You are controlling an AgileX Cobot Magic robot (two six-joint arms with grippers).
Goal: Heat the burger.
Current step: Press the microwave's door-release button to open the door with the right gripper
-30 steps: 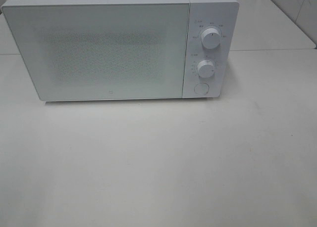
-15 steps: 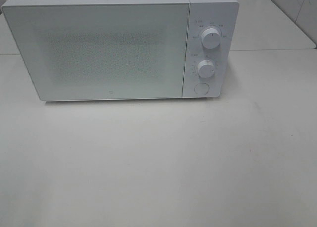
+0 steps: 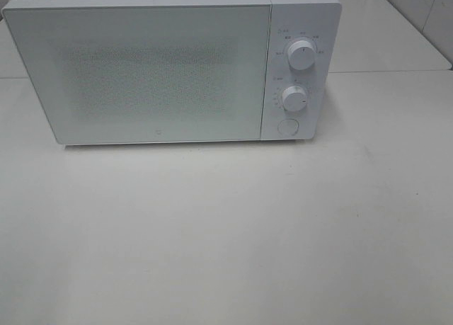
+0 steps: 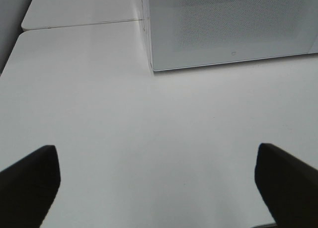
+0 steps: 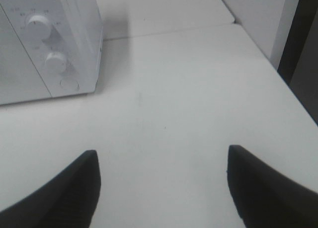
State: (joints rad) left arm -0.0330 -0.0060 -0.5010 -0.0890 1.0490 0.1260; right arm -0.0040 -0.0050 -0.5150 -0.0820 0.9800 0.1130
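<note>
The burger is out of view in every frame. A white microwave (image 3: 170,63) stands at the back of the table with its door shut; its frosted door (image 3: 145,73) hides the inside. Two round knobs (image 3: 302,56) and a round button (image 3: 287,126) sit on its right panel. Neither gripper shows in the high view. In the left wrist view my left gripper (image 4: 156,181) is open over bare tabletop, with the microwave's corner (image 4: 151,64) ahead of it. My right gripper (image 5: 164,186) is open and holds nothing, with the microwave's knob panel (image 5: 49,54) ahead.
The white table (image 3: 226,233) stretches in front of the microwave. A seam between table sections (image 3: 389,71) runs behind it. A wall and a dark vertical edge (image 5: 298,44) border the table on the right side.
</note>
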